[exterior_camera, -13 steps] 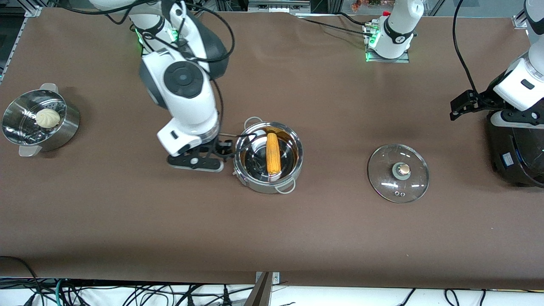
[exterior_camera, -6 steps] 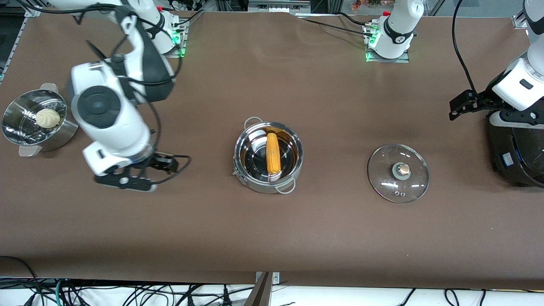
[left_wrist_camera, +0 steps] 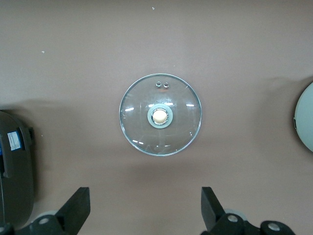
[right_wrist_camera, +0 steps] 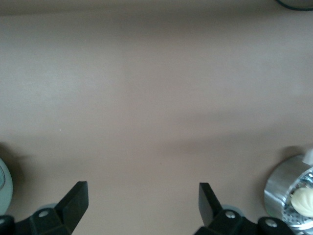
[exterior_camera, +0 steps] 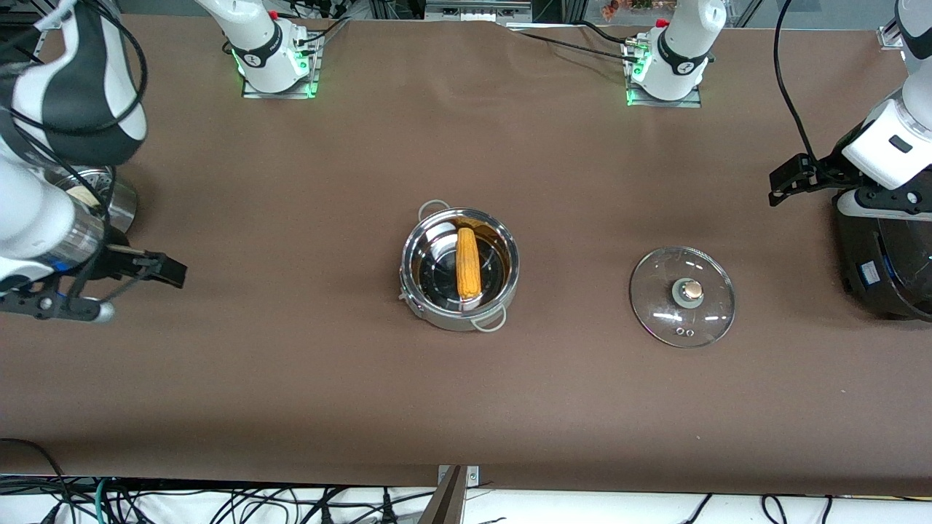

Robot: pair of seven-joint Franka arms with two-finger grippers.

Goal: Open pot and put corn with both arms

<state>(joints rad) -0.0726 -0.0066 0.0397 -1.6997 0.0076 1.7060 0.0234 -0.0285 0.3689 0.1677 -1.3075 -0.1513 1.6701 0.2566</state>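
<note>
The steel pot (exterior_camera: 502, 280) stands uncovered in the middle of the table. The yellow-orange corn (exterior_camera: 467, 262) lies inside it. The glass lid (exterior_camera: 681, 295) with its copper knob lies flat on the table toward the left arm's end; it also shows in the left wrist view (left_wrist_camera: 142, 132). My right gripper (exterior_camera: 156, 269) is open and empty over bare table next to the steamer basket, well clear of the pot; the right wrist view shows its gripper (right_wrist_camera: 143, 191) spread. My left gripper (exterior_camera: 790, 178) is open and empty, held up beside the black cooker, its gripper (left_wrist_camera: 145, 196) spread in the left wrist view.
The steamer basket (exterior_camera: 120, 196) with the white bun (right_wrist_camera: 303, 200) stands at the right arm's end, mostly hidden under my right arm. The big black cooker (exterior_camera: 881, 269) stands at the left arm's end, under my left arm.
My right arm has swung away from beside the pot to the right arm's end of the table, by the steamer basket. The corn, pot, lid and left arm have not moved.
</note>
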